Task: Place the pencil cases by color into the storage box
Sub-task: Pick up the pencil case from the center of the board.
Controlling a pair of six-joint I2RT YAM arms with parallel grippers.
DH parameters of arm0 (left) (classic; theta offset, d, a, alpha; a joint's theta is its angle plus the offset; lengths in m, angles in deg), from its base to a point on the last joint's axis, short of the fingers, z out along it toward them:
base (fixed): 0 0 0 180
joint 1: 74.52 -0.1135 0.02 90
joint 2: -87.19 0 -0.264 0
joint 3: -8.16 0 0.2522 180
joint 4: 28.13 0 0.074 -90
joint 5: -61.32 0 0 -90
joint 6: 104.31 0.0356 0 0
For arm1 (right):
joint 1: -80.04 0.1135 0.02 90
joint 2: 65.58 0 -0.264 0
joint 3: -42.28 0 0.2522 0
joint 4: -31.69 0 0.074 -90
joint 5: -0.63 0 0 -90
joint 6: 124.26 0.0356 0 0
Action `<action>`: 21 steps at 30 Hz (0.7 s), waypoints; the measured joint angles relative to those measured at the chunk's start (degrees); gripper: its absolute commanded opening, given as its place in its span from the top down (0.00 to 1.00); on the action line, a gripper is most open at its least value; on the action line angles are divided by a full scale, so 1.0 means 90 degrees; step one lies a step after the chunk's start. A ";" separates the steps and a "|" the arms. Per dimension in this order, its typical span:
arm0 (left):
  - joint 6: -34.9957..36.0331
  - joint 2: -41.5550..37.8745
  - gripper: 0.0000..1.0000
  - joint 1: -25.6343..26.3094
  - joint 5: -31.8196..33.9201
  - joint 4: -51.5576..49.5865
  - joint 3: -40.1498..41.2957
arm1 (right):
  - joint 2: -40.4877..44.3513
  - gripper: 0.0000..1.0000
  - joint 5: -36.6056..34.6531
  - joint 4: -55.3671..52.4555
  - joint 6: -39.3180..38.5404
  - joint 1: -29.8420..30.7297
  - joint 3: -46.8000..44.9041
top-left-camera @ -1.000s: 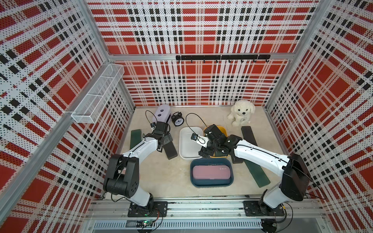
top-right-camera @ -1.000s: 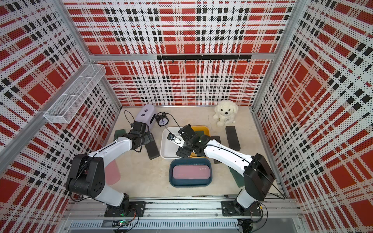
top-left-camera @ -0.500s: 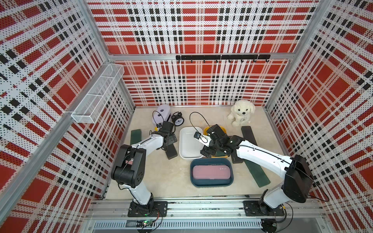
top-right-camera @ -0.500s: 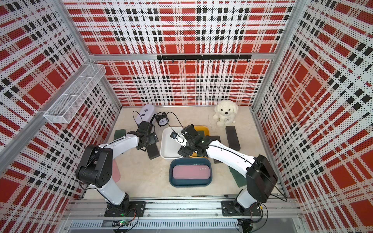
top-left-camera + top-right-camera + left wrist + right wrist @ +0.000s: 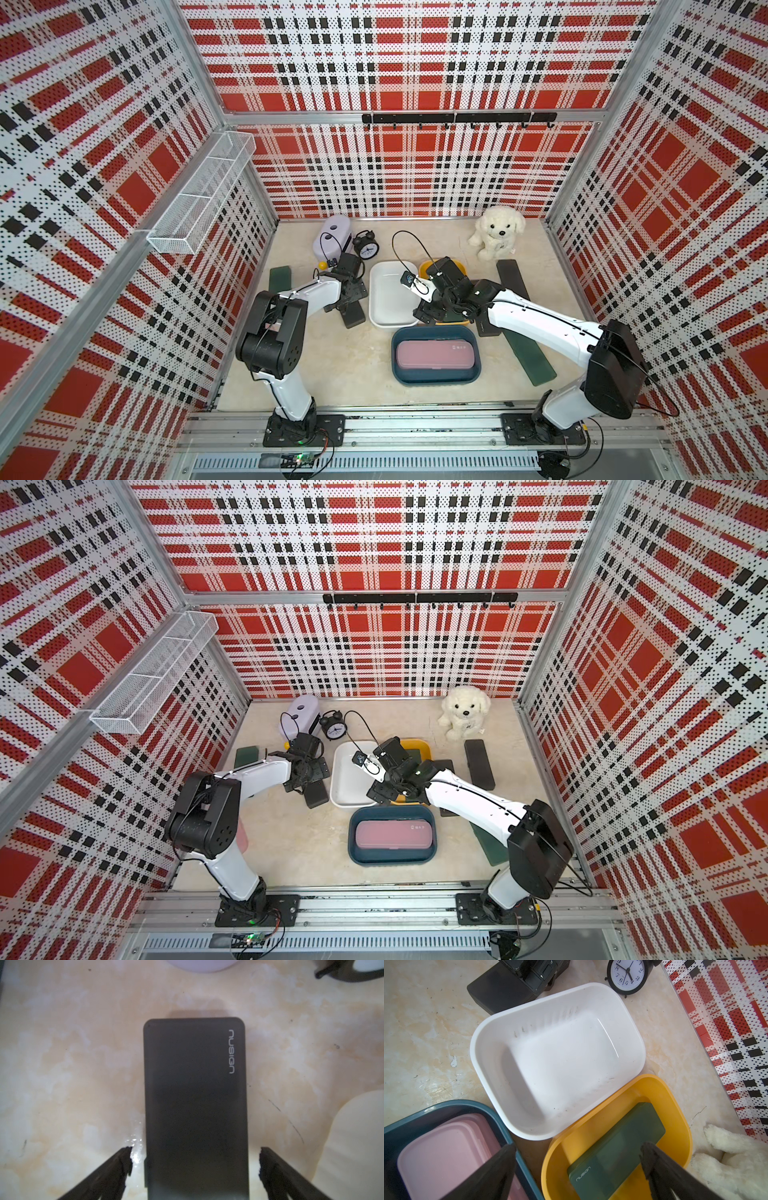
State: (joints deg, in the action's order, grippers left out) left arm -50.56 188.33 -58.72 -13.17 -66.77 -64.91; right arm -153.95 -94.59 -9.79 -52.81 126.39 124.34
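Note:
My left gripper [image 5: 195, 1159] stands open astride a black pencil case [image 5: 195, 1095] that lies flat on the table beside the white bin [image 5: 376, 291]; neither finger touches it. My right gripper [image 5: 578, 1147] hangs open and empty above the near end of the yellow bin [image 5: 591, 1126], where a dark green case [image 5: 616, 1151] leans. A pink case [image 5: 434, 353] lies in the dark blue bin [image 5: 399, 374]. The white bin holds nothing. On the table lie another black case [image 5: 512, 278] and dark green cases at the right [image 5: 536, 361] and the left [image 5: 279, 278].
At the back stand a lilac box [image 5: 334, 239], a black alarm clock [image 5: 366, 247] and a white plush dog [image 5: 496, 232]. A wire basket [image 5: 203, 195] hangs on the left wall. My right arm [image 5: 540, 324] lies over one more dark case.
My left arm has folded in, and its gripper has shifted slightly to the right over the black case. The right arm has hardly moved. Both grippers have stayed open.

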 measured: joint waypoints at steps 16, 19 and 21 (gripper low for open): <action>-0.0010 0.0226 0.33 0.0053 -0.0032 0.0007 0.0000 | 0.0027 0.00 -0.0294 0.0153 0.0357 -0.0342 0.0000; -0.0015 0.0226 0.39 0.0053 -0.0032 0.0012 0.0000 | 0.0092 0.00 -0.0342 0.0194 0.0410 -0.0403 -0.0036; -0.0015 0.0223 0.40 0.0053 -0.0032 0.0012 0.0000 | 0.0148 0.00 -0.0367 0.0211 0.0449 -0.0415 -0.0073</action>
State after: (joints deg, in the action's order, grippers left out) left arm -50.69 190.34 -58.24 -13.45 -66.66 -64.91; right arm -152.62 -97.89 -7.89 -48.77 122.65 123.68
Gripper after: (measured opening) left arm 0.743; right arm 0.996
